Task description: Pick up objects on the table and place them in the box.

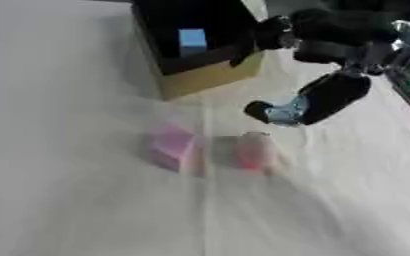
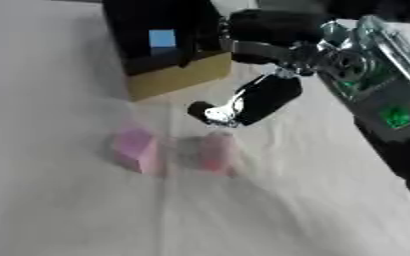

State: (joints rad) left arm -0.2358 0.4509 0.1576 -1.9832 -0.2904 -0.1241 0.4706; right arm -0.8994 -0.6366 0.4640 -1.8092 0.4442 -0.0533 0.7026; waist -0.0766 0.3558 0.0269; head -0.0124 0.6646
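Right hand above blurry red object

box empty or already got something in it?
Not empty. The box is open at the top and a blue block shows inside its dark interior. Whether anything else is in there, cannot tell.

- Pink block and reddish object smeared by blur; shapes unclear.
- Box cut by top edge.
- Right hand blurred; finger pose unreadable.

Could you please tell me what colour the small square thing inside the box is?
Light blue; the square thing inside the box shows best in the left eye view.
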